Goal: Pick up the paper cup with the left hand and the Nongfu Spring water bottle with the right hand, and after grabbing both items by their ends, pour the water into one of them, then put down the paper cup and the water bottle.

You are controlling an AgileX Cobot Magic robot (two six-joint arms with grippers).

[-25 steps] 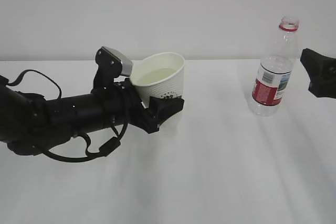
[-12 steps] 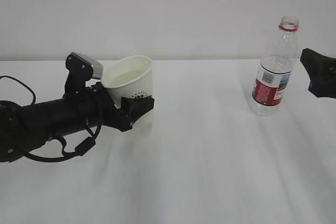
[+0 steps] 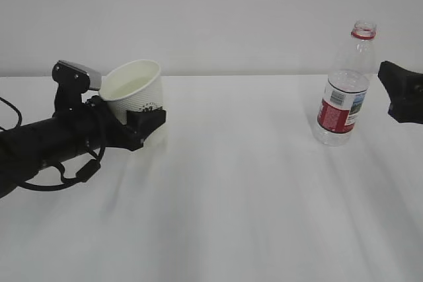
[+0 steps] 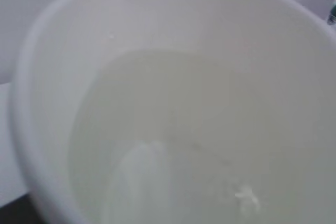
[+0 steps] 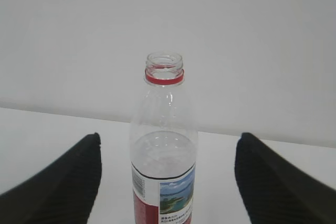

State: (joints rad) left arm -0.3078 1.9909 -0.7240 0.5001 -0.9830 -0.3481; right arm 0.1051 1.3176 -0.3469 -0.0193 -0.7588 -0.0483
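Observation:
The white paper cup [image 3: 132, 92] is at the left of the table, leaning a little to the left, with my left gripper [image 3: 142, 122] shut on its lower part. Black fingers [image 3: 151, 119] hug the printed side. Pale water [image 4: 173, 145] lies inside the cup [image 4: 47, 77], which fills the left wrist view and hides the jaws there. The Nongfu Spring water bottle [image 3: 344, 90] stands upright and capless at the right, with some water in it. My right gripper [image 3: 400, 94] hangs open just right of it, not touching. In the right wrist view the bottle [image 5: 164, 129] stands between the spread fingers [image 5: 58, 187].
The white table [image 3: 251, 189] runs back to a plain pale wall [image 3: 231, 11]. The left arm [image 3: 46, 143] and its cables lie low across the table's left side.
My left arm has drawn back to the left with the cup in its grip, and the cup sits about as high as before. The bottle and right gripper have not moved.

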